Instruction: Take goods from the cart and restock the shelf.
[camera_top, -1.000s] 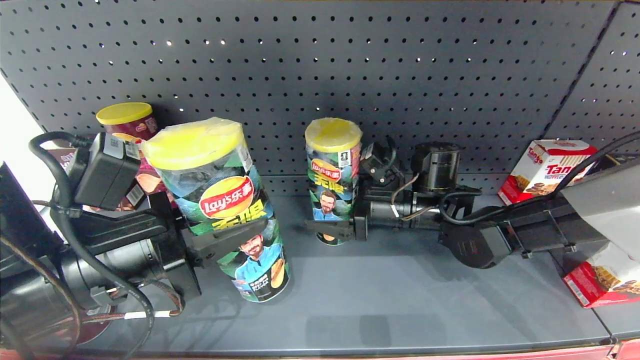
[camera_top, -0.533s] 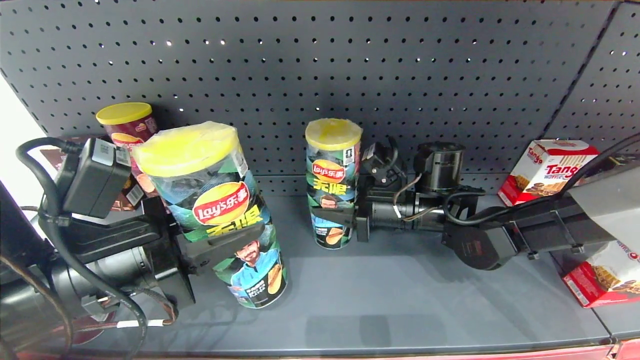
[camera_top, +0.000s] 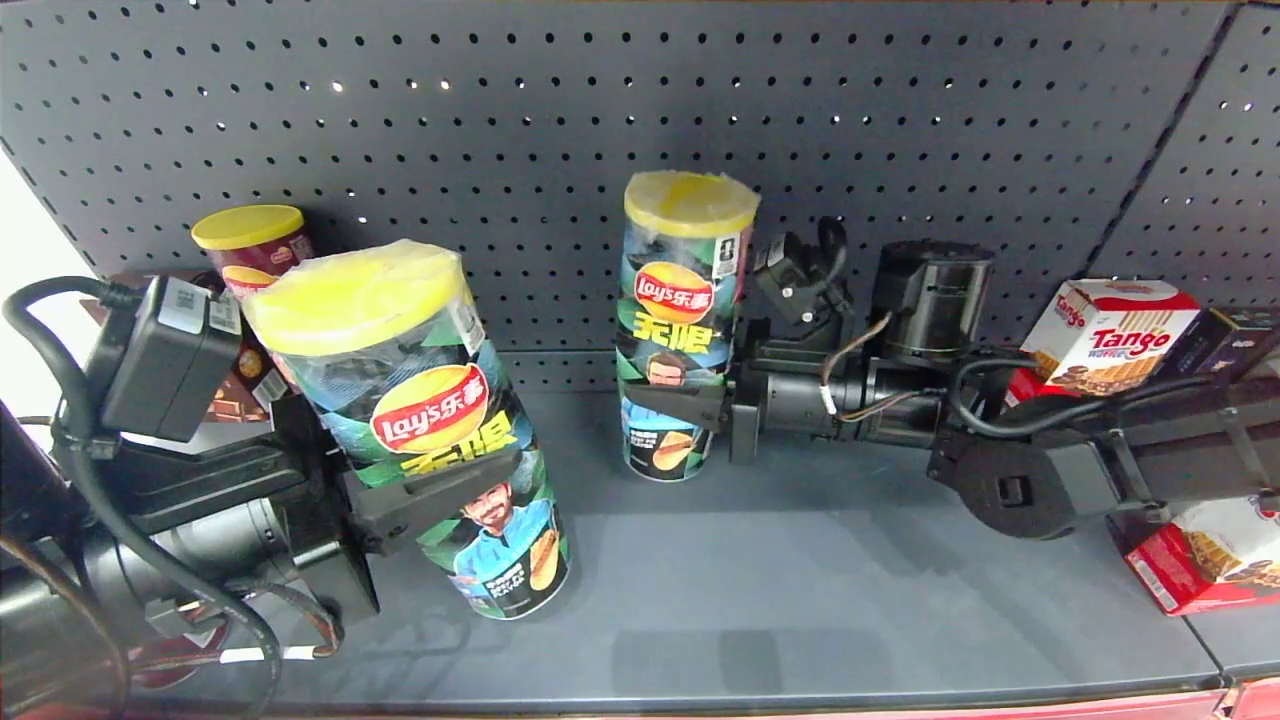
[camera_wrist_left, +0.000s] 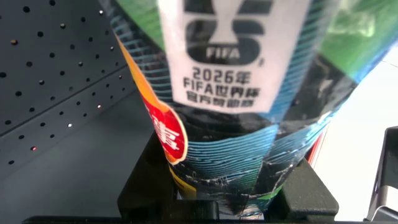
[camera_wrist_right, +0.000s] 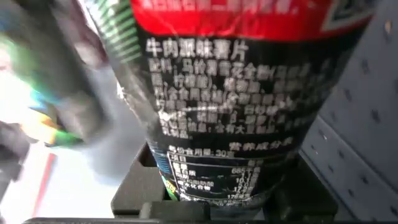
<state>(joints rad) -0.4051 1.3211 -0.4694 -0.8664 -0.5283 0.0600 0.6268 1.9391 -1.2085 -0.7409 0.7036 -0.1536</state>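
Two green chip cans with yellow lids are held over the grey shelf board (camera_top: 800, 600). My left gripper (camera_top: 450, 480) is shut on the near can (camera_top: 420, 400), which leans with its top toward the left and its base low near the board. In the left wrist view this can (camera_wrist_left: 230, 112) stands between the fingers of the left gripper (camera_wrist_left: 224, 199). My right gripper (camera_top: 680, 405) is shut on the second can (camera_top: 685, 300), upright in the middle near the pegboard, its base just above the board. In the right wrist view, that can (camera_wrist_right: 230, 106) sits in the right gripper (camera_wrist_right: 224, 193).
A maroon can with a yellow lid (camera_top: 250, 235) stands at the back left behind the left arm. Red and white wafer boxes sit at the right, one at the back (camera_top: 1110, 330) and one nearer the front (camera_top: 1200, 560). The pegboard wall (camera_top: 700, 100) closes the back.
The right gripper has lifted its can upward and slightly to the right. The left gripper with its can has drifted a little to the left.
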